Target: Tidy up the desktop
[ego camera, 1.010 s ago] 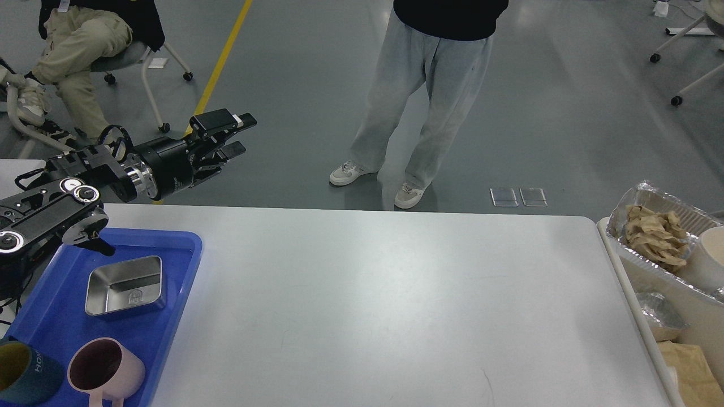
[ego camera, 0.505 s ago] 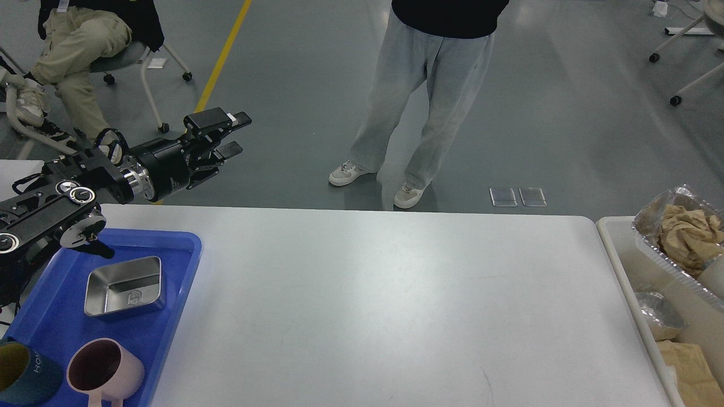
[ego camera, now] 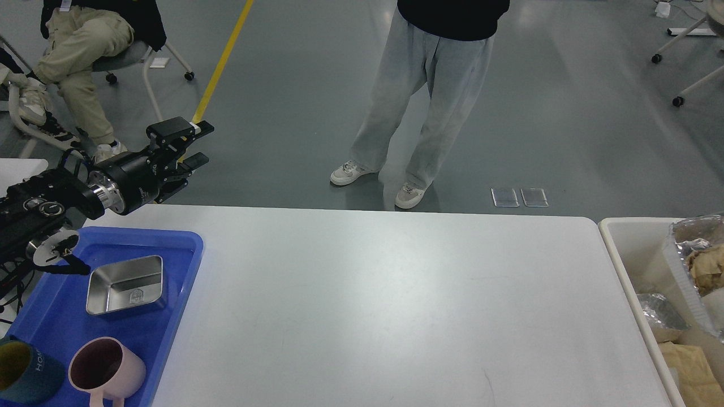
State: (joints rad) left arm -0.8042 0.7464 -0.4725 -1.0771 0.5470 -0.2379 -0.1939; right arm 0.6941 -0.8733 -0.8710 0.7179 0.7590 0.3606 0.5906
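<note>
Hovering beyond the smooth white rectangular desk, left gripper released, empty.
Swinging back carelessly, it could clip the blue plastic tray beside the desk's left edge.

Two cups, one steel dish.

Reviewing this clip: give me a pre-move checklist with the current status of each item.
1. Left hand empty, fingers apart: ok.
2. Right hand visible: not ok, out of view.
3. Desktop bare of loose items in its visible part: ok.
4. Steel dish, pink mug and teal cup on the blue tray: ok.
5. Foil container inside the white bin: ok.
6. Standing person close to the far edge: not ok.
</note>
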